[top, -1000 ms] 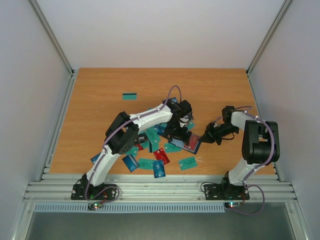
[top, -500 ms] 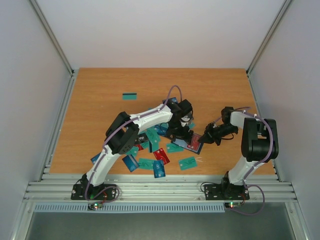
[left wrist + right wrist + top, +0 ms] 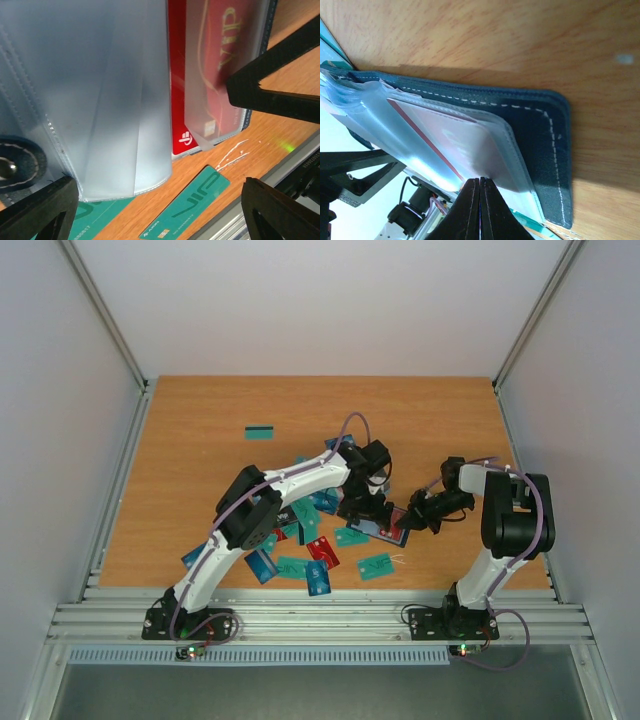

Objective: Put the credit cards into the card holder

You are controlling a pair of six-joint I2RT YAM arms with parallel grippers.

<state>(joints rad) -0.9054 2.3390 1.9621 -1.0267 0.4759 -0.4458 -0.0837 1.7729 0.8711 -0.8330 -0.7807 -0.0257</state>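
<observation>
The card holder lies open on the table, and a red card shows among its clear sleeves. My left gripper hovers open just over the holder, its fingers wide apart with nothing between them. My right gripper is shut, and its tip presses on a sleeve over a red card, beside the navy cover. Several credit cards in teal, blue and red lie scattered left of the holder. A teal VIP card lies just near the holder.
One teal card lies alone at the far left of the wooden table. A teal card and a blue one lie near the metal rail along the front edge. White walls close in both sides.
My left gripper has shifted a little to the right, over the open holder. The right gripper has hardly moved and stays shut.
</observation>
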